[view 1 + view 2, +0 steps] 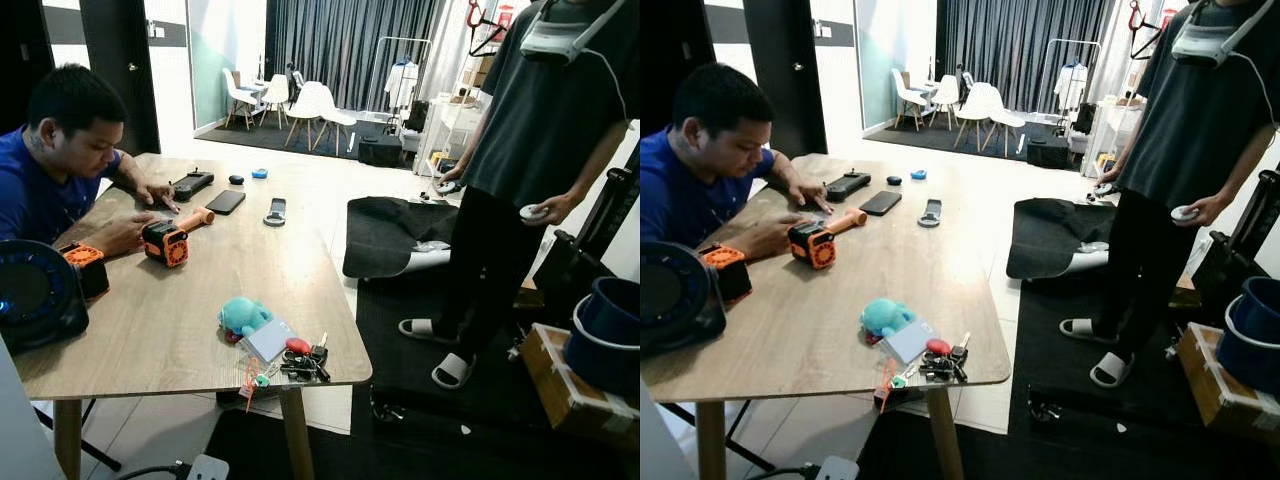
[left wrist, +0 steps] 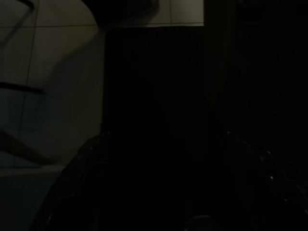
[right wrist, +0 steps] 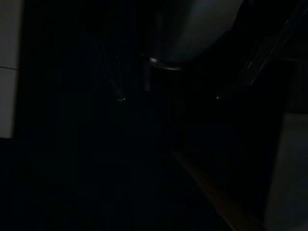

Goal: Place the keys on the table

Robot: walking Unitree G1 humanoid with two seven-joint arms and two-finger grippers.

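Note:
A bunch of keys point(image 1: 303, 362) with a black fob, a red tag and a white card lies on the wooden table point(image 1: 180, 310) at its near right corner, close to the edge. A teal plush charm point(image 1: 243, 315) lies just behind the bunch. Both wrist views are very dark; dim floor tiles and dark shapes are all that can be made out there.
A seated person point(image 1: 55, 165) works at the table's left side beside an orange tool point(image 1: 166, 243). Phones and a remote point(image 1: 275, 211) lie at the far end. A standing person point(image 1: 530, 190) holds controllers on the right. A blue bucket point(image 1: 610, 335) on a box stands at far right.

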